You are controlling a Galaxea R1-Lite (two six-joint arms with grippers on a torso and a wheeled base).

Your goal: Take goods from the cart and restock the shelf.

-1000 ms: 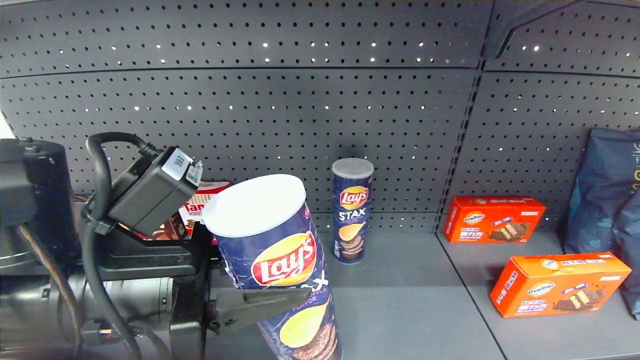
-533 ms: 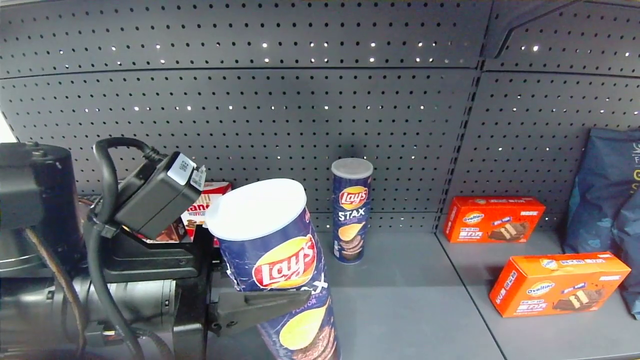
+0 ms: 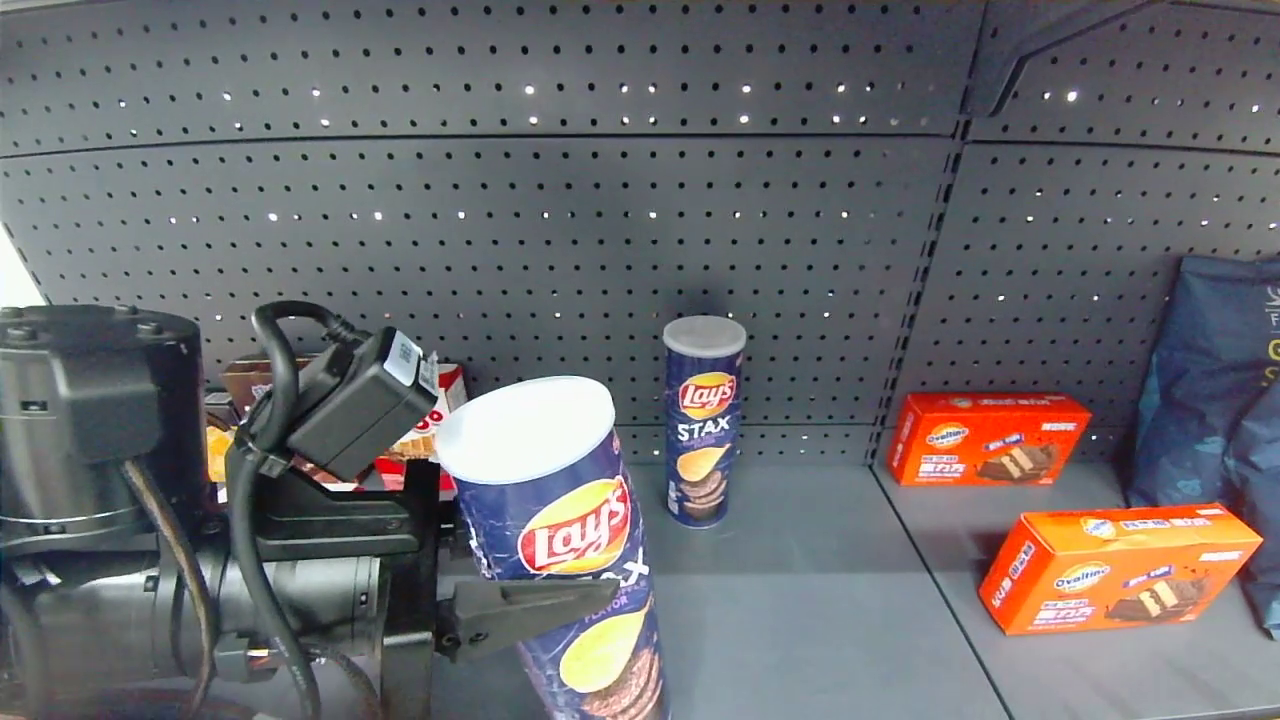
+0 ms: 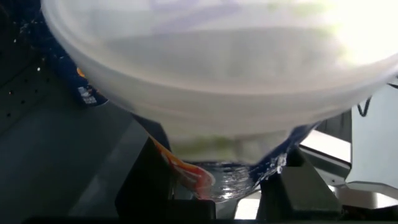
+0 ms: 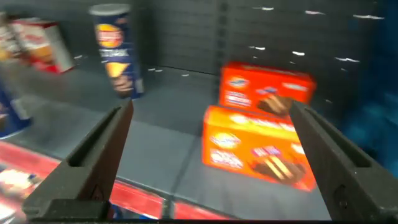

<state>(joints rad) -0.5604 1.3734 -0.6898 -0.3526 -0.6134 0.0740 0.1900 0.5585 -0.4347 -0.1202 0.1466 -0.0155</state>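
Left gripper [image 3: 545, 575] clamped round chips can [image 3: 545, 470], can base cut off; right gripper [image 5: 211, 111] fingers spread apart.

You face a dark grey perforated back panel [image 3: 560, 250] set in 2 bays, parted by a vertical upright [image 3: 928, 300]; 1 horizontal seam crosses each bay's panel in its upper part. Pinpoints of light show through scattered holes, mostly in rows across the upper half; a bright patch [image 3: 10, 262] sits at the far left edge. The shelf [image 3: 800, 600] deck is matte grey; a seam runs forward across it from the upright's foot. An angled dark bracket [image 3: 1040, 40] crosses the top right corner.
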